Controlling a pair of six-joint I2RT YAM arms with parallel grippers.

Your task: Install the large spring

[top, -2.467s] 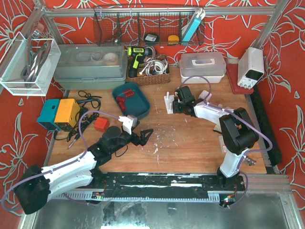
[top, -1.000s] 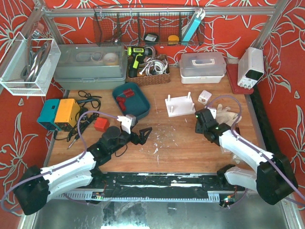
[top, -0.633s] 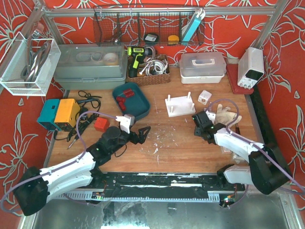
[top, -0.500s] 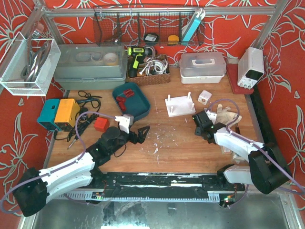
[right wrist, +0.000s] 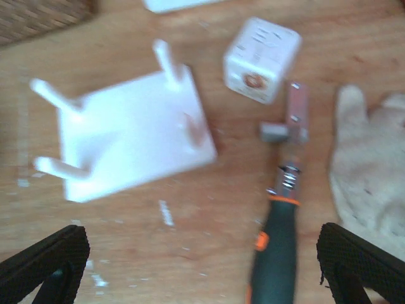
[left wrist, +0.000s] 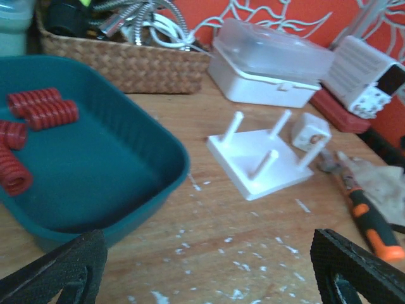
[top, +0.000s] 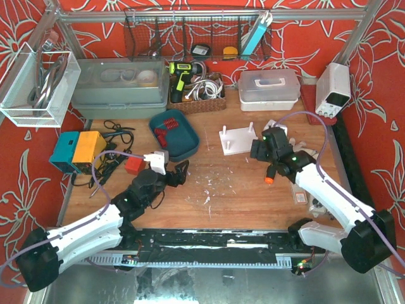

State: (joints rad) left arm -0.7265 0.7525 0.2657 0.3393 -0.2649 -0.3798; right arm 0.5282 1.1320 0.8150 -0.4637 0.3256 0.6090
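Observation:
Several red springs (top: 168, 125) lie in the teal tray (top: 187, 147); in the left wrist view the springs (left wrist: 42, 107) sit at the tray's (left wrist: 133, 158) far left. The white peg stand (top: 237, 140) stands right of the tray, its pegs bare, and also shows as the stand (left wrist: 259, 158) and the stand (right wrist: 126, 133). My left gripper (top: 179, 172) (left wrist: 209, 278) hovers open in front of the tray, holding nothing. My right gripper (top: 262, 153) (right wrist: 202, 266) is open just right of the stand, above an orange-and-black-handled tool (right wrist: 275, 247).
The tool (top: 269, 176) (left wrist: 367, 218) lies on the wood beside a pale glove (top: 305, 152) (right wrist: 373, 171) and a small white cube (right wrist: 261, 58) (left wrist: 310, 131). A wicker basket (left wrist: 126, 63) and a lidded white box (top: 269, 88) stand behind. A red block (top: 134, 164) and a teal-yellow device (top: 79, 151) sit at left.
My right gripper has opened wide and moved back toward the white stand; the orange-handled tool now lies under it. My left gripper has shifted slightly left, toward the tray.

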